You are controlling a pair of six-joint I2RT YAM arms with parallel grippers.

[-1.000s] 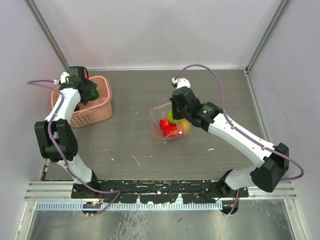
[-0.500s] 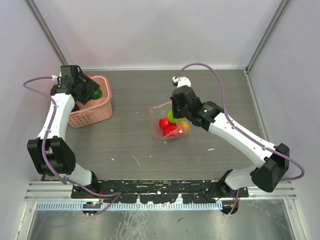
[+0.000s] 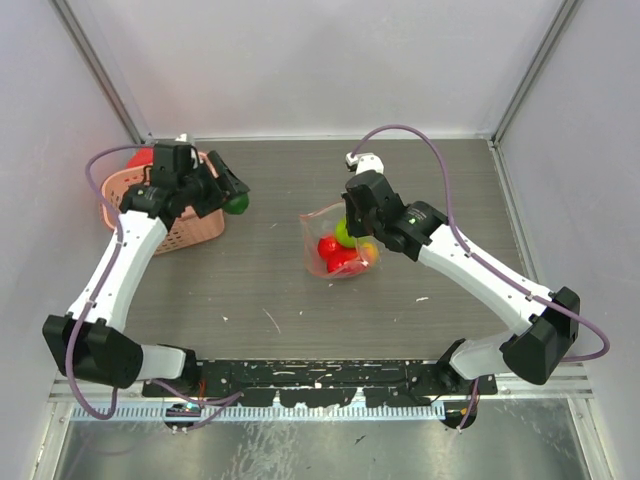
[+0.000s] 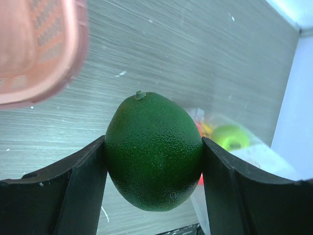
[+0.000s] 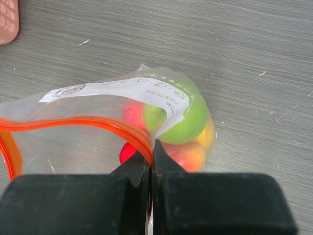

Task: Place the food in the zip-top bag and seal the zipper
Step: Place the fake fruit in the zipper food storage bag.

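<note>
My left gripper [image 4: 154, 161] is shut on a dark green lime-like toy fruit [image 4: 154, 149], held above the table just right of the pink basket [image 3: 190, 220]; the same green fruit [image 3: 237, 204] shows in the top view. The clear zip-top bag [image 3: 335, 245] lies mid-table with red, green and yellow-orange food [image 5: 183, 122] inside. Its orange zipper [image 5: 83, 122] arcs open along the mouth. My right gripper [image 5: 151, 152] is shut on the bag's mouth edge at the zipper, holding it up.
The pink lattice basket [image 4: 39, 49] stands at the back left, with a red toy [image 3: 140, 158] showing at its far side. Grey walls close in the table on three sides. Both arm bases sit at the near edge.
My left arm has lifted the green fruit out of the basket and swung it right, toward the bag. The right arm and bag have stayed put.
</note>
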